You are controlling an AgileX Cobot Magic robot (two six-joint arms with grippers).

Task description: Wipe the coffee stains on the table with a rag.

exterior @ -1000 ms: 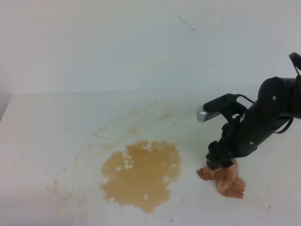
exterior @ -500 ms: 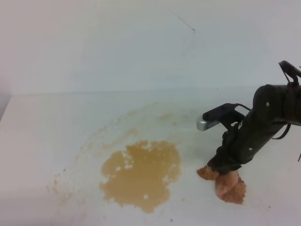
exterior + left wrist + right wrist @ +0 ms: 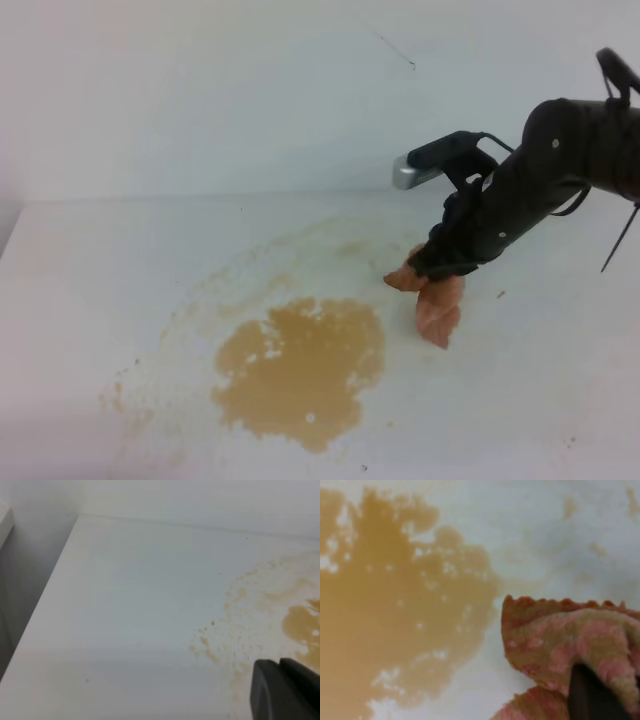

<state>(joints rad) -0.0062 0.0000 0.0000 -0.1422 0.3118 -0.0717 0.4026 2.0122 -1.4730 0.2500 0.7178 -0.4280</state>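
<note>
Tan-brown coffee stains sit on the white table, left of centre in the high view: one ragged solid blotch, with fainter yellowish smears and specks arcing up and to the left of it toward the back of the surface.

Right gripper is pinched shut on the rag. The pinkish-brown cloth hangs from the jaws in two lobes, one pointing left, one drooping down. Rag is up and to the right of the blotch, near it but apart; whether its lowest tip touches the table can't be told from the high view.

Right wrist view: rag fills the lower right, scalloped edge toward the blotch, with a strip of bare white table between them. A dark finger presses into the cloth at the bottom edge.

Right arm is black, angled down from the right edge of the high view, with a grey-tipped camera module sticking out to the left above the gripper.

Left gripper: only a dark corner shows at the lower right of the left wrist view, over the speckled edge of the stains. Can't tell how its jaws stand. Not visible in the high view.
</note>
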